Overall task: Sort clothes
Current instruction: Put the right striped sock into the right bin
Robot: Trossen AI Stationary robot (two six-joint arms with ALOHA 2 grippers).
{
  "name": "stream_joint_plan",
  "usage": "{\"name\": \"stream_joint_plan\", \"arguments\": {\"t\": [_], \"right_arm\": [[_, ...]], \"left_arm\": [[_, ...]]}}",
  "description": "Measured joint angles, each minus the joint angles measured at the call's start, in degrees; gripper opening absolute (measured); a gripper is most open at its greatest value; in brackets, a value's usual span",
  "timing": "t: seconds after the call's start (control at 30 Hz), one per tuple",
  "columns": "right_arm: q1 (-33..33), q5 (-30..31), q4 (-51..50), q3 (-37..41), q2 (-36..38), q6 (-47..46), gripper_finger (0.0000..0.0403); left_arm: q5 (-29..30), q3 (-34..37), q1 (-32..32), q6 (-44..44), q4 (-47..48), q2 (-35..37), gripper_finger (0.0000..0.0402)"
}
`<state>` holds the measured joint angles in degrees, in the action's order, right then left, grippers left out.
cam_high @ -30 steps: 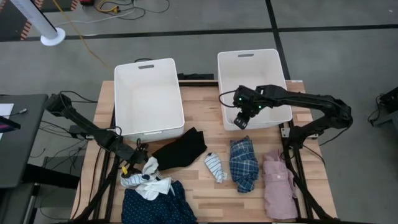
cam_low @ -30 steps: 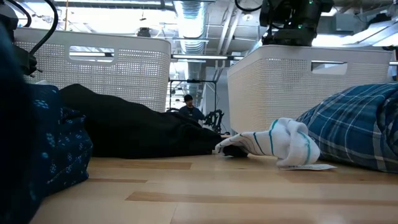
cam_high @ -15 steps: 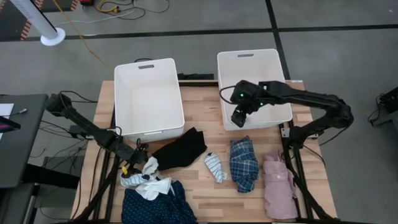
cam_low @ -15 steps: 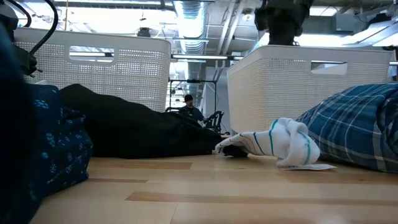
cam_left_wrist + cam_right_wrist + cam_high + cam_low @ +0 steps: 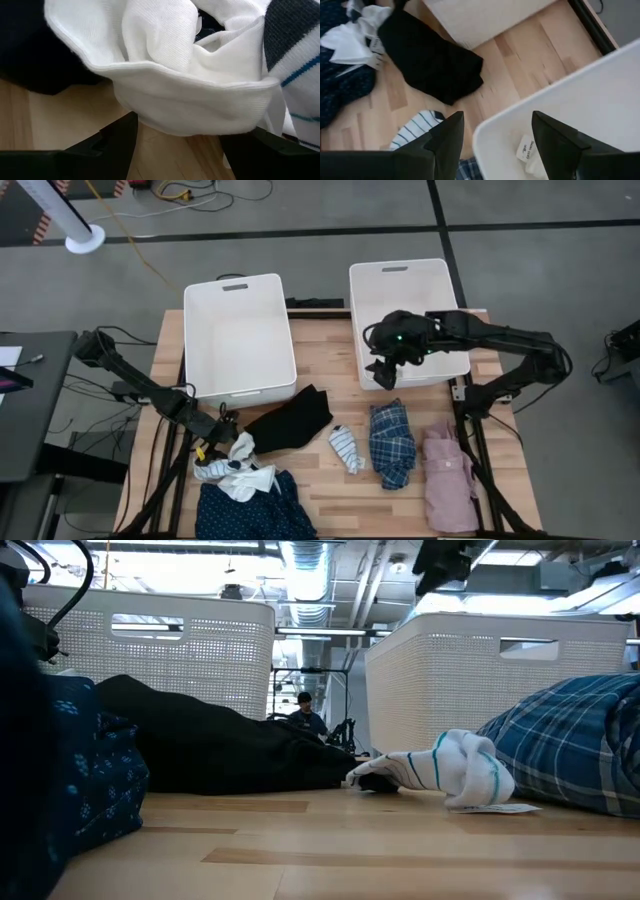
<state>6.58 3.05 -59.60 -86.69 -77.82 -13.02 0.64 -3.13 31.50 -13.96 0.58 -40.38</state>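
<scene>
Garments are spread over the front of the pale wooden table (image 5: 320, 490): a black cloth (image 5: 290, 420), a blue-white striped sock (image 5: 346, 448), a blue plaid shirt (image 5: 392, 444), a pale pink piece (image 5: 449, 475), and a white bundle (image 5: 238, 470) lying on navy patterned fabric (image 5: 250, 510). The right gripper (image 5: 383, 372) is held spread and empty over the near corner of the right white plastic bin (image 5: 405, 280). The left gripper (image 5: 222, 440) is set at the white bundle, its fingers (image 5: 115, 137) apart on either side of a fold, gripping nothing. The left white plastic bin (image 5: 238, 330) is seen beside it.
</scene>
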Motion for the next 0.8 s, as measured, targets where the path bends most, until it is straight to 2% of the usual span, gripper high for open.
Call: {"name": "stream_joint_plan", "arguments": {"t": [0.4,0.67,0.8], "right_arm": [[-9.44,0.07,0.04,-2.93,-0.01,-0.65,0.0249],[-16.80,0.07,0.07,-2.93,-0.02,-2.07,0.0249],[-19.87,0.07,0.09,-2.93,-0.02,-2.10,0.0249]], "left_arm": [[0.05,0.01,0.00,2.10,-0.10,-0.01,0.0263],[7.42,0.02,-0.01,0.00,-7.40,0.00,0.0263],[9.73,0.04,0.00,3.01,-14.31,-0.02,0.0263]]}}
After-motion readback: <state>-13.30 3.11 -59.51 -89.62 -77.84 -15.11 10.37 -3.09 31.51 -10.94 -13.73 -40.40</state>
